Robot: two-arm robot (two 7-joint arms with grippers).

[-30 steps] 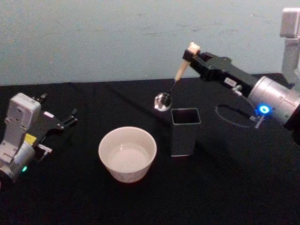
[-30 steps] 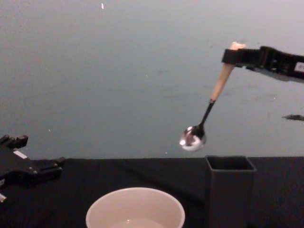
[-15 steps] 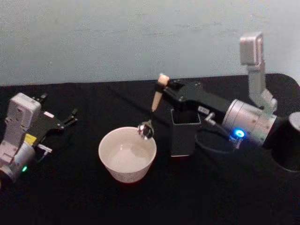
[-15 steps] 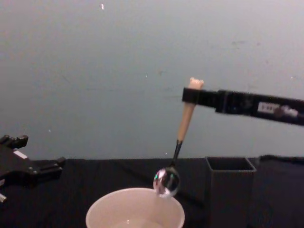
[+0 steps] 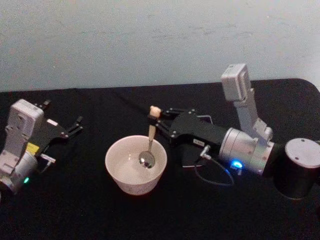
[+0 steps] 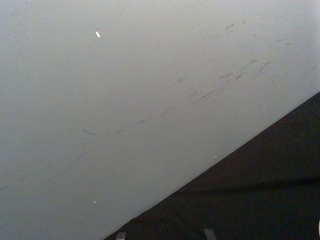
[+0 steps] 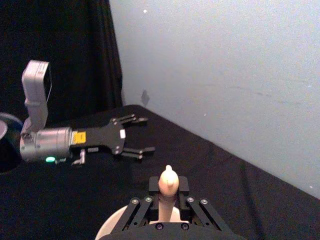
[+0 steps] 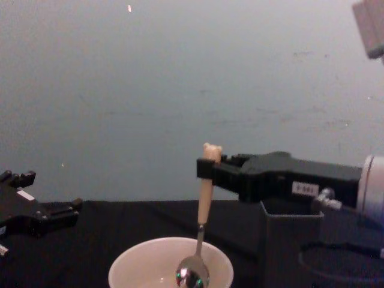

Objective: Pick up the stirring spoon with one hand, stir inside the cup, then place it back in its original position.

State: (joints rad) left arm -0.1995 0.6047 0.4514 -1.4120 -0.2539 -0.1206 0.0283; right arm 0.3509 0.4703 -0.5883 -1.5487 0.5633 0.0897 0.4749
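Black-clothed table (image 5: 75, 210) before a pale wall.

Head view: the right gripper (image 5: 154, 119), jaws closed on the beige handle just under the bear head, holds the stirring spoon (image 5: 150, 132) near upright, its bowl low inside the cup (image 5: 131, 185). The left gripper (image 5: 64, 116) rests well apart at the table's left side, jaws spread and empty.

Left wrist view: wall and table edge.

Right wrist view: the bear head stands above the closed jaws.

Chest view: the dark holder (image 8: 289, 240) stands just beside the cup, under the right arm.

Risk: a wide stirring sweep could strike the rim and slide or tip the cup. The high, narrow grip may let the spoon swivel.
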